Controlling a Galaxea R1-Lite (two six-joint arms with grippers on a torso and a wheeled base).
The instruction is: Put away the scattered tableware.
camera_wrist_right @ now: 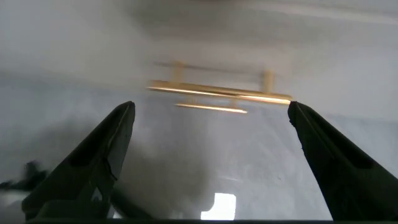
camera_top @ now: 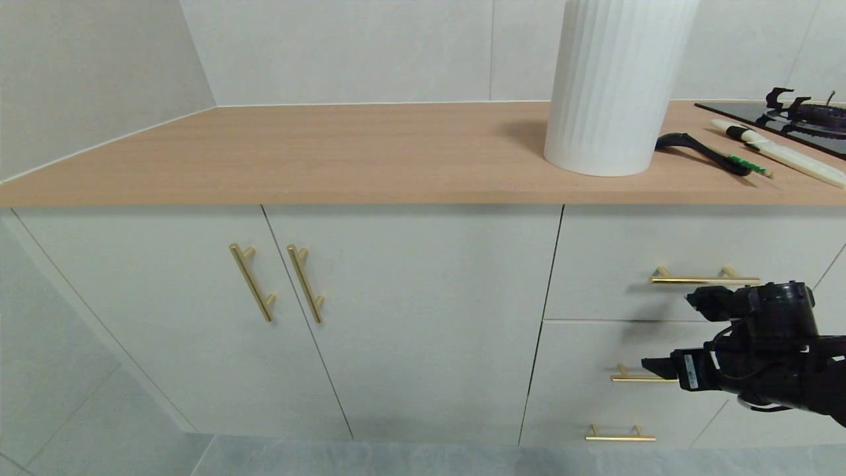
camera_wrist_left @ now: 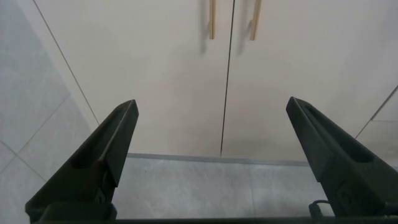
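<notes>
On the wooden counter [camera_top: 370,152] at the right lie a black ladle [camera_top: 700,151], a long white knife [camera_top: 780,153] and a small green-handled utensil [camera_top: 750,164], next to a tall white ribbed container [camera_top: 615,86]. My right gripper [camera_top: 661,365] hangs below counter height in front of the drawers, close to the middle drawer's gold handle [camera_top: 638,378]. In the right wrist view this gripper [camera_wrist_right: 211,118] is open, with a gold drawer handle [camera_wrist_right: 219,92] ahead between the fingers and nothing held. My left gripper [camera_wrist_left: 211,115] is open and empty, facing the cabinet doors [camera_wrist_left: 155,68].
The double cabinet doors carry two upright gold handles [camera_top: 251,282] [camera_top: 305,283]. Three drawers stack at the right, with a top handle [camera_top: 704,279] and a bottom handle [camera_top: 620,436]. A black stove [camera_top: 793,116] sits at the counter's far right. Grey tiled floor [camera_top: 423,459] lies below.
</notes>
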